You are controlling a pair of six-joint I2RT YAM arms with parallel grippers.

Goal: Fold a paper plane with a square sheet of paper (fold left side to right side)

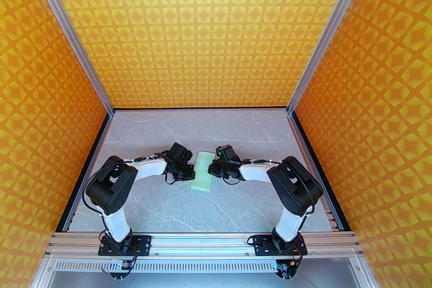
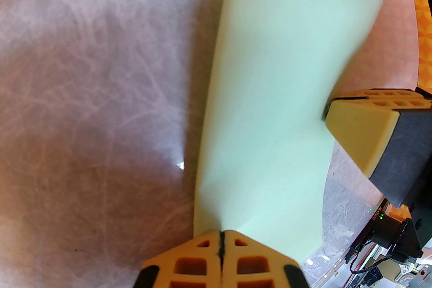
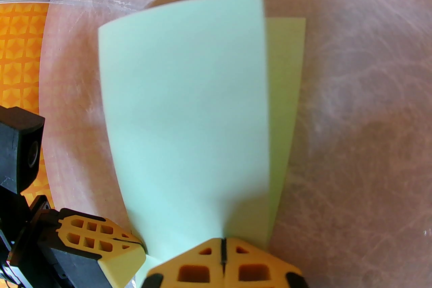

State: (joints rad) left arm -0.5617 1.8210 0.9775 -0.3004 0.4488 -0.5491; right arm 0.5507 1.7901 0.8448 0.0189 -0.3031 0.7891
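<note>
The square sheet of paper [image 1: 203,173] is pale mint green and lies doubled over as a narrow upright strip on the table between the two arms. My left gripper [image 1: 192,174] is shut on its left edge, and my right gripper [image 1: 210,169] is shut on its right edge. In the left wrist view my orange fingertips [image 2: 221,233] pinch the paper [image 2: 280,77], and the right gripper's fingers [image 2: 357,118] clamp its far side. In the right wrist view my gripper [image 3: 222,241] holds the top layer [image 3: 185,94] raised, a lower layer [image 3: 287,94] shows beside it, and the left gripper's fingers [image 3: 101,239] are at lower left.
The grey marble-patterned table [image 1: 202,212] is bounded by orange patterned walls [image 1: 202,43] at the back and both sides. An aluminium rail [image 1: 202,241] with the arm bases runs along the near edge.
</note>
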